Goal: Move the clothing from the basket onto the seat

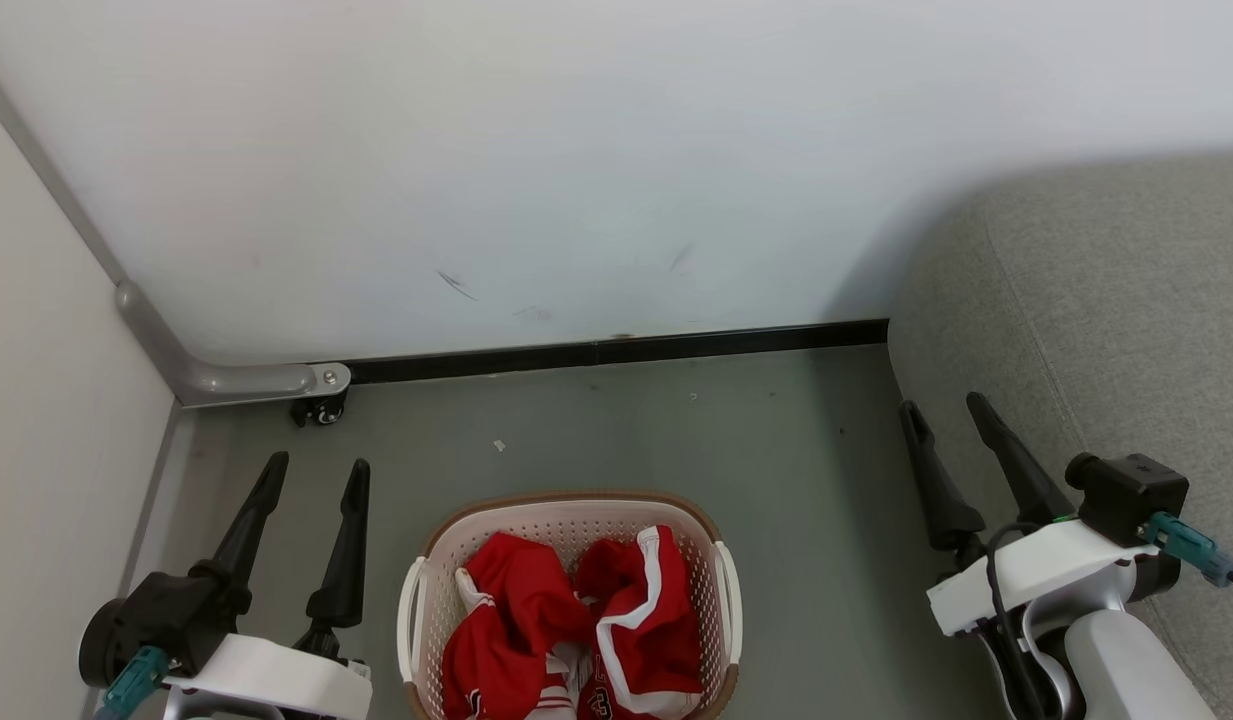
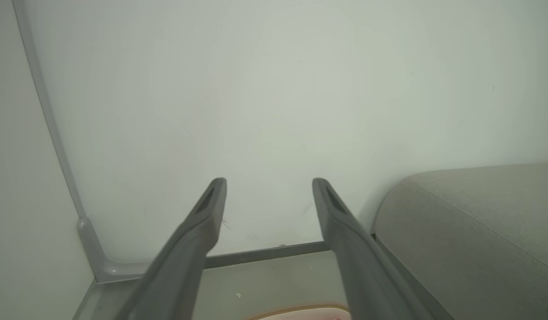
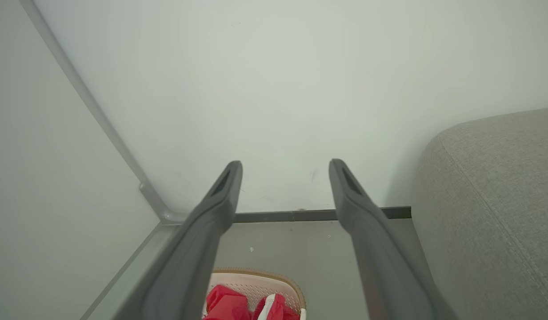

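Head view, bottom edge: the basket [image 1: 572, 499] is cut off at its near end, and with it the lower part of the clothing [image 1: 521, 610]; the lettering [image 1: 596, 705] at lower centre is cropped and unreadable. Right edge: the seat [image 1: 1126, 330] runs out of frame. Left wrist view: a sliver of basket rim at the bottom edge, between the blurred fingers [image 2: 198, 231] of my left gripper [image 2: 269, 181]. Right wrist view: one finger of my right gripper [image 3: 286, 162] hides the basket's left side.

2 pairs black tapered fingers [image 1: 345, 540], white wrists [image 1: 1036, 575], teal connectors [image 1: 1186, 542]
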Tool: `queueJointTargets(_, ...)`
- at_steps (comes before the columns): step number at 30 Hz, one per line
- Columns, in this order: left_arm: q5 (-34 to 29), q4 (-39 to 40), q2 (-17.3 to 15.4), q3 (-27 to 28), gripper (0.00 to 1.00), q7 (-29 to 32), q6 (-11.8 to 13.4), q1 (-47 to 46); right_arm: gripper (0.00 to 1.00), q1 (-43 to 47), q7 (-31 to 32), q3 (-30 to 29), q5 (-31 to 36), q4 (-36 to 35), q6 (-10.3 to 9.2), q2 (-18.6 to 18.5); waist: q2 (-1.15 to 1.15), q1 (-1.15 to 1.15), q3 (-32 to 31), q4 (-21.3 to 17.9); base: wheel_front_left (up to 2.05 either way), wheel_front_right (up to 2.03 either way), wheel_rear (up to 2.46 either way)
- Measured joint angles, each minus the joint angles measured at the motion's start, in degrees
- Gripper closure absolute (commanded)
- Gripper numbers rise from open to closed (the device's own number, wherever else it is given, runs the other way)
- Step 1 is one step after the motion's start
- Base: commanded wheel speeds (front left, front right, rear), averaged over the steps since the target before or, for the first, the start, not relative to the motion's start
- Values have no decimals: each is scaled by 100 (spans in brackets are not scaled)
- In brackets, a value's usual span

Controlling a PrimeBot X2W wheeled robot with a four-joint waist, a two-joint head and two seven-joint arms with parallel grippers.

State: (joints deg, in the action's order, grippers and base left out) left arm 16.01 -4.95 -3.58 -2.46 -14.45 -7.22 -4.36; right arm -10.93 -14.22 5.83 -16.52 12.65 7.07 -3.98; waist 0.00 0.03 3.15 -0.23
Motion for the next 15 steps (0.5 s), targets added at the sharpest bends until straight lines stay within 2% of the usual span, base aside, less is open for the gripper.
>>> queueJointTargets(15, 9, -327, 14, -238, 0, 0, 0, 1, 0, -21, 0, 4, 0, -133, 0, 25, 0, -1, 114, -9, 0, 0, 0)
